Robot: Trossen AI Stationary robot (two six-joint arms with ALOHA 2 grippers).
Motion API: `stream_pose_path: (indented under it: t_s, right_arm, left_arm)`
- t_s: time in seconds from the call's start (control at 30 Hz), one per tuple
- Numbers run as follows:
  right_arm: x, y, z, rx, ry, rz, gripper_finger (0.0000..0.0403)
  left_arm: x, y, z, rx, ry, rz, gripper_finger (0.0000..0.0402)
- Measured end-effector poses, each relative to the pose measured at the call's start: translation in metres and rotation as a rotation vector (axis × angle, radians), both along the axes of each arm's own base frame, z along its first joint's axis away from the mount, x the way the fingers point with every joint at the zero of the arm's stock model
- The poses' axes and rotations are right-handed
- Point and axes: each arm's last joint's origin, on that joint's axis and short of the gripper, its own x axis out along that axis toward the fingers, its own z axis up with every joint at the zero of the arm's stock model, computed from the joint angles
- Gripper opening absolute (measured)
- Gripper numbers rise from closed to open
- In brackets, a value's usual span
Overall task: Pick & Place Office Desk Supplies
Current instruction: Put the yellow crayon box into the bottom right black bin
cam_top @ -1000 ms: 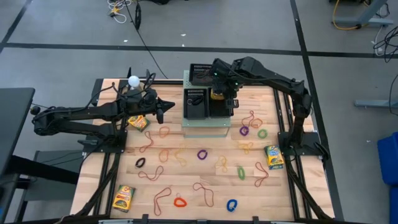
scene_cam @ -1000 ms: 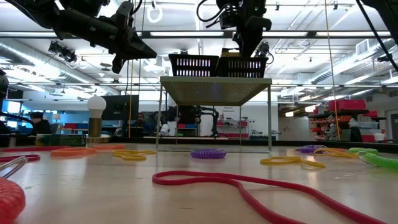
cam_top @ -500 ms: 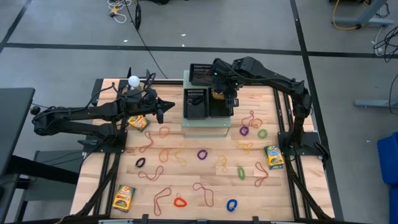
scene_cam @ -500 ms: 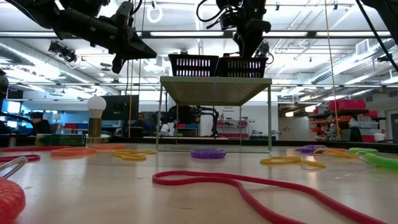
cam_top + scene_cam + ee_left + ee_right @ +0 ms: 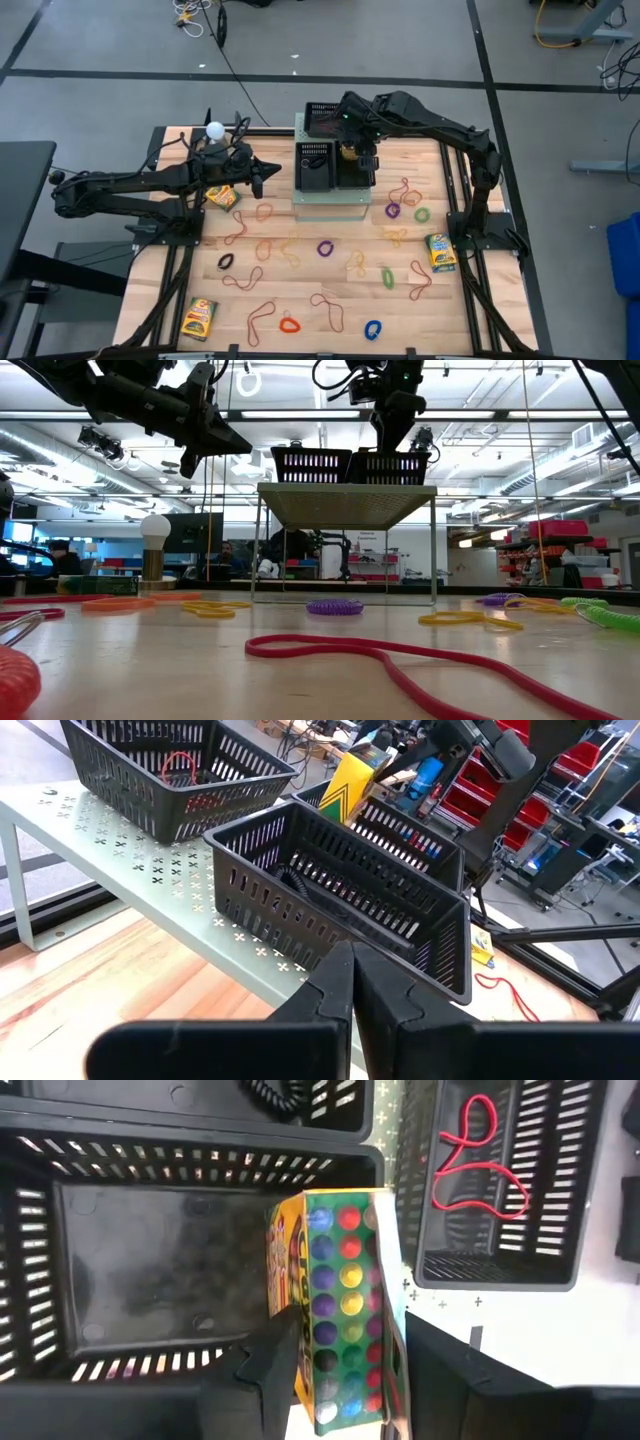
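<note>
My right gripper (image 5: 355,1355) is open above the right-hand black mesh tray (image 5: 60,1140) on the pale-green perforated stand (image 5: 328,205). Its fingers point steeply down, one on either side of a yellow-green crayon box (image 5: 340,1300). The box stands on edge in that tray and leans on the tray's wall (image 5: 350,780). My left gripper (image 5: 352,982) is shut and empty, hovering left of the stand (image 5: 258,178). More crayon boxes (image 5: 222,196) (image 5: 439,251) (image 5: 200,317), orange-brown rubber bands (image 5: 290,250) and small coloured loops (image 5: 325,248) lie on the table. My right gripper comes at the crayon box from above, a finger (image 5: 275,1360) beside each broad face. Whether that finger touches the box's edge (image 5: 285,1260) I cannot tell; a thin gap shows at the other finger. The box's lower end rests in the tray.
Next to that tray sits a second tray (image 5: 314,165) holding a black coil, and a far tray (image 5: 322,118) holds a red band (image 5: 475,1150). A lamp with a white bulb (image 5: 214,129) stands at the far left. Bands and loops litter the table's near half.
My right gripper has opened around the crayon box above the tray and tipped a little at the wrist; it stays in place. The box stands in the tray as before.
</note>
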Motion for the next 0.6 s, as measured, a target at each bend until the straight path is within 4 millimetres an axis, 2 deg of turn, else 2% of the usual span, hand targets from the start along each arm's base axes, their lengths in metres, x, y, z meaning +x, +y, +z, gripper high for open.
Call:
stream_pose_path:
  t_s: [0.37, 0.6]
  right_arm:
    - [0.004, -0.0017, 0.0017, -0.026, -0.042, -0.005, 0.0161]
    - [0.0038, -0.0032, 0.0023, -0.073, -0.031, -0.027, 0.0209]
  left_arm:
    - [0.0001, 0.0, 0.0, 0.0, 0.0, 0.0, 0.0008]
    - [0.0, 0.0, 0.0, 0.0, 0.0, 0.0, 0.0008]
